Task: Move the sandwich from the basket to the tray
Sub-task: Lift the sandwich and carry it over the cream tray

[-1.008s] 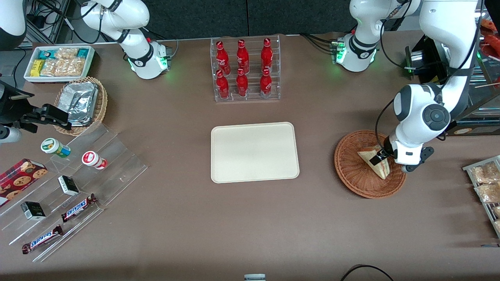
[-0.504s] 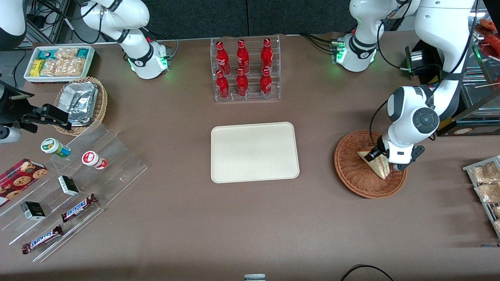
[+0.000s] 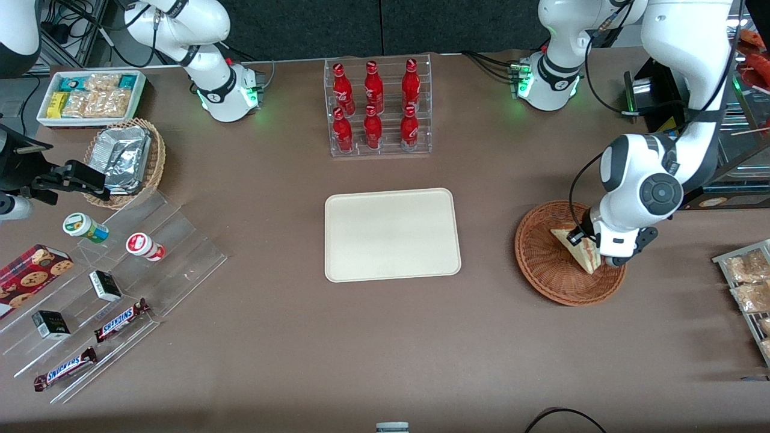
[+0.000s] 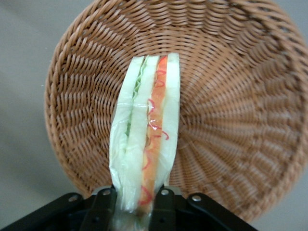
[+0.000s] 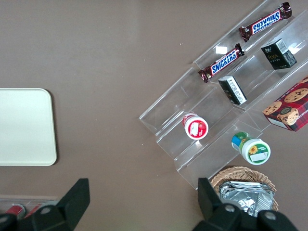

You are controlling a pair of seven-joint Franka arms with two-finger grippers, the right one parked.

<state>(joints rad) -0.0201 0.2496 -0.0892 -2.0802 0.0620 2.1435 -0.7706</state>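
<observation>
Front view, position: we find the gripper point(image 3: 582, 239) down in the basket point(image 3: 544, 264), at the sandwich point(image 3: 579, 252), which lies toward the working arm's end of the table, well apart from the tray point(image 3: 392, 234).
Front view, advice: we judge the step is the lift; raise straight up past the wicker rim before travelling to the tray, and keep the wedge level.
Front view, obscured: the wrist covers part of the sandwich and the fingertips.
Left wrist view, grasp: we see the fingers point(image 4: 102, 208) clamped on one end of the sandwich point(image 4: 147, 139), one on each bread face, with the basket point(image 4: 231, 106) beneath.
Left wrist view, advice: we judge the soft bread needs light pressure.
Left wrist view, obscured: the gripped end is cut off.
Right wrist view: the tray point(image 5: 24, 126) is cut off at the frame edge; the sandwich is absent.
</observation>
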